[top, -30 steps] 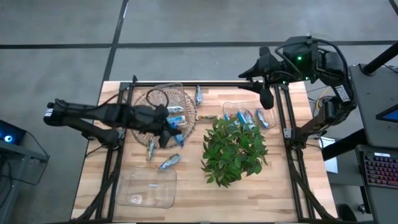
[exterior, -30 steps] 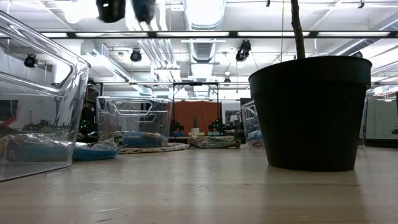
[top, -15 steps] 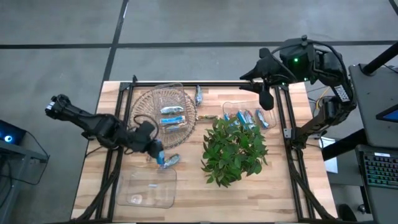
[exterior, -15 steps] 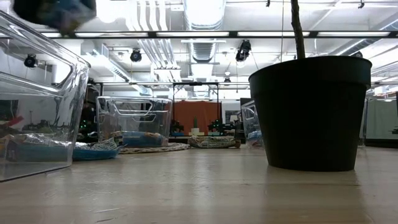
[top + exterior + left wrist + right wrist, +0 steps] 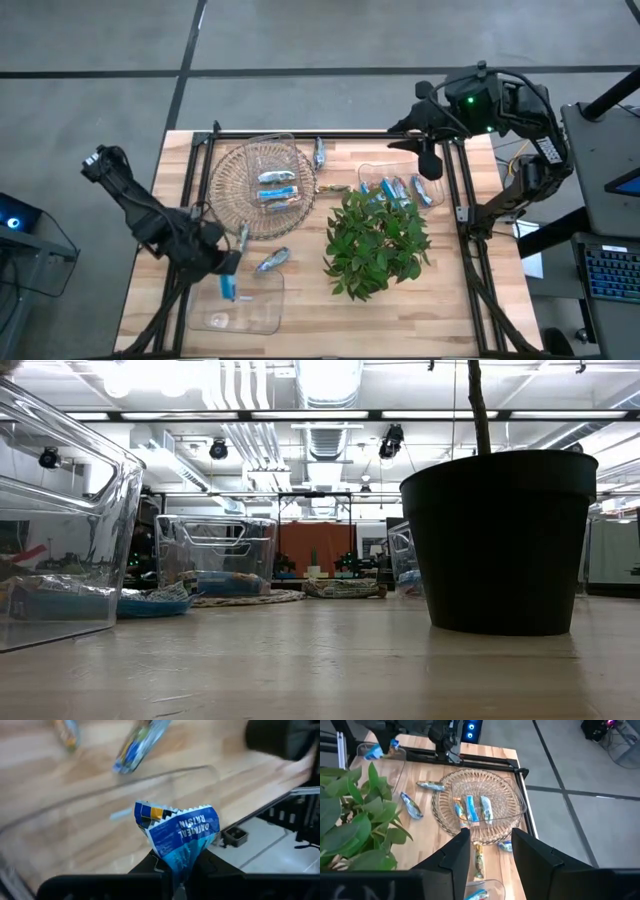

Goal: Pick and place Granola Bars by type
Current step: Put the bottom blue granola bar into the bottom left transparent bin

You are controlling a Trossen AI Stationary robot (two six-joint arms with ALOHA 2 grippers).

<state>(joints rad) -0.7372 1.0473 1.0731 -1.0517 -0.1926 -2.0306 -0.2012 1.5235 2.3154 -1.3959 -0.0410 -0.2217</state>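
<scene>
My left gripper [image 5: 226, 278] hangs over the far rim of the clear container [image 5: 240, 303] at the table's near left, shut on a blue granola bar [image 5: 177, 832]. Other bars lie in a clear tub on the round woven mat [image 5: 275, 190], in the clear tub [image 5: 400, 188] at far right, and loose on the wood [image 5: 272, 260], [image 5: 243, 238], [image 5: 320, 152]. My right gripper [image 5: 491, 855] waits open above the far right edge [image 5: 430, 160]. My left gripper pinches the blue bar between its two fingers by one end of the wrapper [image 5: 179, 862]. The other, crimped end [image 5: 175, 815] sticks out past the fingertips. The bar is lifted clear, above the clear container, with the fingers pointing down.
A green leafy plant [image 5: 378, 240] in a black pot [image 5: 500, 540] stands right of centre, between the loose bars and the far-right tub. A black frame runs along the table's edges [image 5: 300, 134]. Bare wood lies near the front edge [image 5: 330, 325].
My left gripper has swung from the woven mat's near edge toward the table's near edge, carrying the blue bar. It now hangs over the near-left clear container. The right arm has kept still.
</scene>
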